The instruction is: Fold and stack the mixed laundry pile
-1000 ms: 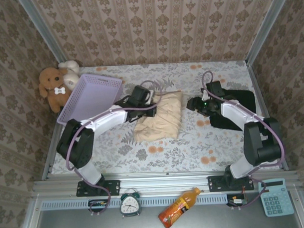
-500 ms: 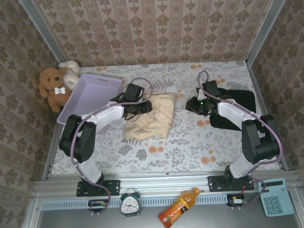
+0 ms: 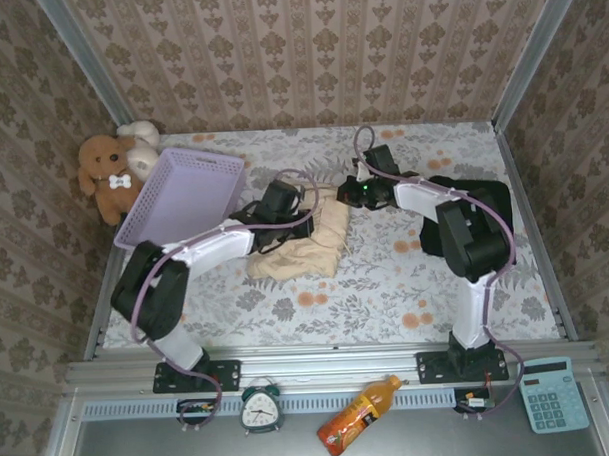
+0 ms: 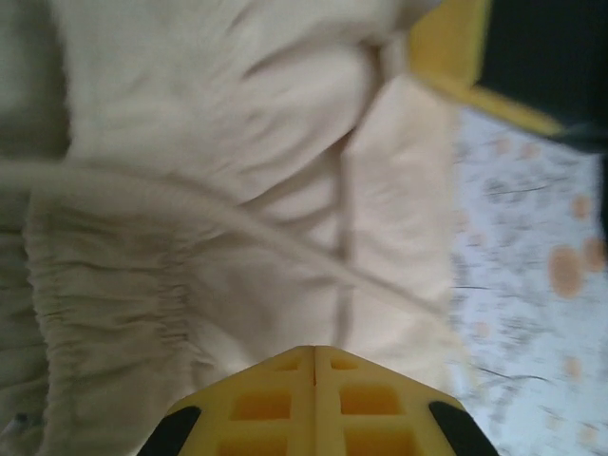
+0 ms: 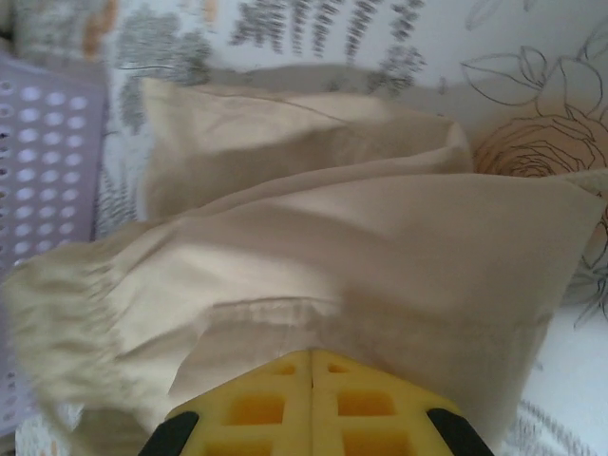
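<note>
Now clamped shut on cream-beige garment, bunched between lavender basket and black garment: left gripper at its middle, right gripper at its far right corner. Black garment near right wall.

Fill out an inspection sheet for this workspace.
Surface: floral tablecloth, flat where bare.
Job's things: cream garment rumpled mid-table; black garment at the right edge.
Clutter: lavender basket and teddy bears at far left; alarm clock, orange bottle and calculator on the near ledge.
Hands: left hand and right hand both shut on the cream garment.
Cables: purple cables loop along both arms, no snag seen.
Surroundings: patterned walls, metal frame posts.
</note>
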